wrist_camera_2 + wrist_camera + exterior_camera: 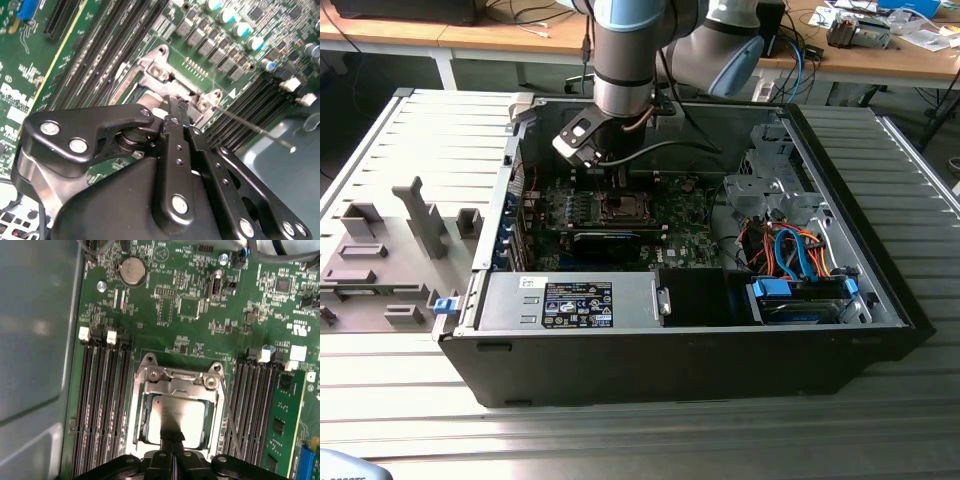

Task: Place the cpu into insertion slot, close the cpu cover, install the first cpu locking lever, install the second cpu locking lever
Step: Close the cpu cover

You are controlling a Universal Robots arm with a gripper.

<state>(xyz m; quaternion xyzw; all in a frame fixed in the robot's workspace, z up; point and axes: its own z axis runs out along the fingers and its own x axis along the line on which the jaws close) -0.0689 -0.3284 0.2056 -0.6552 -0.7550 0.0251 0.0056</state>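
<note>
In the first wrist view the cpu (182, 415) lies flat in the socket, its silvery top showing through the window of the cpu cover (175, 382), which lies down over it. My gripper (172, 440) is shut, fingertips together above the cpu's near edge, nothing visible between them. A thin wire locking lever (230, 420) runs along one side of the socket. In the second wrist view my gripper (176, 105) sits at the cover's hinge end (160, 75), and the lever (255, 129) sticks out over the memory slots. In the exterior view my gripper (618, 180) hangs over the socket (620, 207).
Black memory slots (102, 405) flank the socket on both sides. A coin cell (133, 270) sits further up the board. The grey case wall (35, 365) is close by. The power supply (570, 300) and a drive cage with orange and blue cables (790, 250) fill the case front.
</note>
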